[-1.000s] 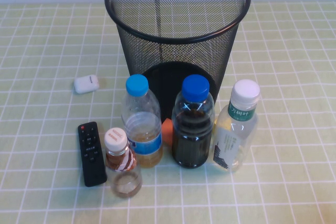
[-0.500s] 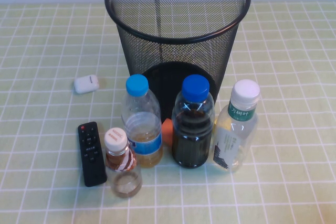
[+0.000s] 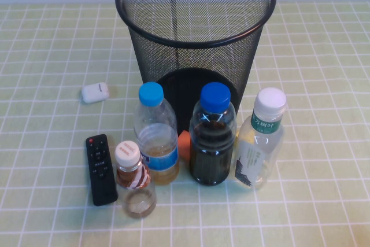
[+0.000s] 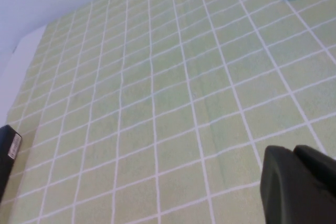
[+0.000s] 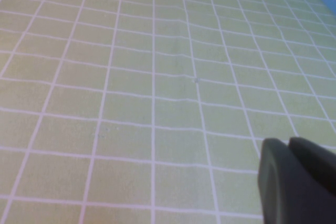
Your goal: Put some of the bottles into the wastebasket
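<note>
Short red-brown-label bottle (image 3: 134, 180) and taller green-label bottle (image 3: 260, 137) standing upright mid-table, just in front of the wastebasket (image 3: 195, 44) (orange thing between the blue-capped bottles mostly hidden). Left gripper (image 4: 299, 184) and right gripper (image 5: 294, 179) closed, empty, well above bare tablecloth, cut off at frame edge.

The wastebasket (image 3: 195, 44) stands upright on the checkered counter (image 3: 324, 85). In front of it four bottles stand upright: short red-brown-label bottle (image 3: 135, 180), blue-label bottle (image 3: 155, 134), dark-liquid bottle (image 3: 212, 135), green-and-white-label bottle (image 3: 260, 139). A black remote (image 3: 101, 169) lies beside the short bottle.
</note>
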Tool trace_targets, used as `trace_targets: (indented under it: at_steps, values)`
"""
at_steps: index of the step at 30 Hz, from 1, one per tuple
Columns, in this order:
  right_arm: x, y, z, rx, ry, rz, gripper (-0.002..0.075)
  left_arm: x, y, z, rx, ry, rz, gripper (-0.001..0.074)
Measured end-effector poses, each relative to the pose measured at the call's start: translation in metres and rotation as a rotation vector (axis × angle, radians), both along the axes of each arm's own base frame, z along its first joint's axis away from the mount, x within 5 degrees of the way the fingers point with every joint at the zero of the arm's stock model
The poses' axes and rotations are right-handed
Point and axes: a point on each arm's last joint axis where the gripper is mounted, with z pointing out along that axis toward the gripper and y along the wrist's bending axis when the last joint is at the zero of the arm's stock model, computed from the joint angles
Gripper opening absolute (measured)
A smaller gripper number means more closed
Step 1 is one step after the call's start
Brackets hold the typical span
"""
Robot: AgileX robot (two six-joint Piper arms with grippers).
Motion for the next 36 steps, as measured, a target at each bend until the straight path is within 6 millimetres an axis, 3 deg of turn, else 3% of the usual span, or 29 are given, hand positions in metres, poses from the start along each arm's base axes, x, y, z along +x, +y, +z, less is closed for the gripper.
trace_targets:
  at_steps: [2, 4, 9, 11, 18, 20, 23, 27, 31, 36]
  values:
    - [0.000, 0.000, 0.000, 0.000, 0.000, 0.000, -0.0007, 0.001, 0.000, 0.002, 0.024, -0.022, -0.005, -0.0004]
    - [0.000, 0.000, 0.000, 0.000, 0.000, 0.000, -0.0007, 0.001, -0.002, 0.005, -0.065, -0.061, -0.009, -0.0004]
    - [0.000, 0.000, 0.000, 0.000, 0.000, 0.000, -0.0007, 0.003, -0.010, 0.015, -0.589, -0.172, 0.001, -0.0004]
    - [0.000, 0.000, 0.000, 0.000, 0.000, 0.000, -0.0007, 0.003, -0.011, 0.019, -0.722, -0.208, 0.004, -0.0004]
    - [0.000, 0.000, 0.000, 0.000, 0.000, 0.000, -0.0007, 0.002, -0.011, 0.031, -0.920, -0.262, 0.008, -0.0004]
    - [0.000, 0.000, 0.000, 0.000, 0.000, 0.000, -0.0007, 0.000, -0.013, 0.047, -0.926, -0.226, 0.001, -0.0004]
    - [0.000, 0.000, 0.000, 0.000, 0.000, 0.000, -0.0007, -0.001, -0.016, 0.090, -0.841, -0.168, -0.021, -0.0004]
    - [0.000, 0.000, 0.000, 0.000, 0.000, 0.000, -0.0007, 0.013, -0.021, 0.138, -0.703, 0.021, -0.034, -0.0004]
    - [0.000, 0.000, 0.000, 0.000, 0.000, 0.000, -0.0007, 0.038, -0.028, 0.161, -0.621, 0.209, -0.076, -0.0004]
    - [0.000, 0.000, 0.000, 0.000, 0.000, 0.000, -0.0007, 0.067, -0.043, 0.161, -0.623, 0.315, -0.227, -0.0004]
